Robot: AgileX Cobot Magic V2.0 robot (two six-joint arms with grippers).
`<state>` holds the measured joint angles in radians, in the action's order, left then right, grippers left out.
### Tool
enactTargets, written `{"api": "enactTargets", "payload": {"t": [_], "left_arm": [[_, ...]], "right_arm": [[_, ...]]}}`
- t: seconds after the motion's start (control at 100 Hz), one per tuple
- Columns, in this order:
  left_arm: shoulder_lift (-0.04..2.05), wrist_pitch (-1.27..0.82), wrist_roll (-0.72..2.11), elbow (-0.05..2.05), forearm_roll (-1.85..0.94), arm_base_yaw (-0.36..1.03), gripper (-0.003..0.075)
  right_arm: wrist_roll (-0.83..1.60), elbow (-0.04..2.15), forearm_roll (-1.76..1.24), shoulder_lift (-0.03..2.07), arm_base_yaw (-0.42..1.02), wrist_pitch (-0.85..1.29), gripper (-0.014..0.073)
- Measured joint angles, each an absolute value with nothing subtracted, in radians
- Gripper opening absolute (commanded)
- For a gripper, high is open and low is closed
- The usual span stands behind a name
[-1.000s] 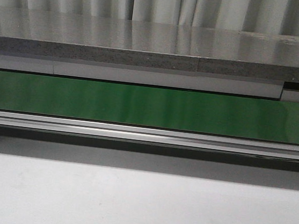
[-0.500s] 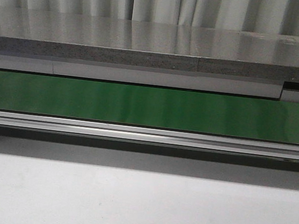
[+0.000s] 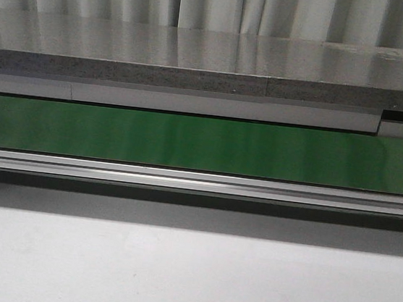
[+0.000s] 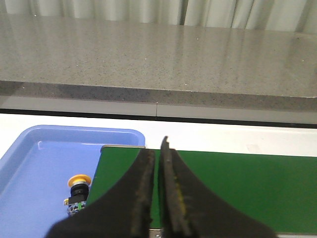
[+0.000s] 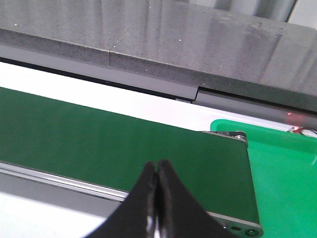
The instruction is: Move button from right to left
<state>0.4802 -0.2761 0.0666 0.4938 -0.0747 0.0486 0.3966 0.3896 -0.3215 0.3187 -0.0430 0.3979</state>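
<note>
The button (image 4: 78,191), with a yellow-orange head on a dark body, stands in the blue tray (image 4: 34,168) beside the end of the green belt (image 4: 247,188) in the left wrist view. My left gripper (image 4: 157,151) hovers over that belt end, to the side of the button, jaws nearly together with only a thin slit and nothing between them. My right gripper (image 5: 157,167) is shut and empty above the other end of the belt (image 5: 99,144). Neither gripper nor the button shows in the front view.
The green belt (image 3: 202,144) runs across the front view with a metal rail (image 3: 198,181) in front and a grey stone counter (image 3: 197,63) behind. A green tray (image 5: 282,168) sits past the belt end in the right wrist view.
</note>
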Motion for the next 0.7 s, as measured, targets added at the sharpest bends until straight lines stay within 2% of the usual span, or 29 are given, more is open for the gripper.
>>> {"api": "enactTargets", "payload": {"t": [0.3,0.7], "left_arm": [[0.427,-0.146,0.059,0.389,-0.031,0.056,0.0005],[0.212,-0.010,-0.014,0.073,0.071,0.102,0.0005]], "right_arm": [[0.397,0.390,-0.322,0.319,-0.043,0.398,-0.0068],[0.397,0.390,-0.322,0.319,-0.043,0.398,-0.0068]]}}
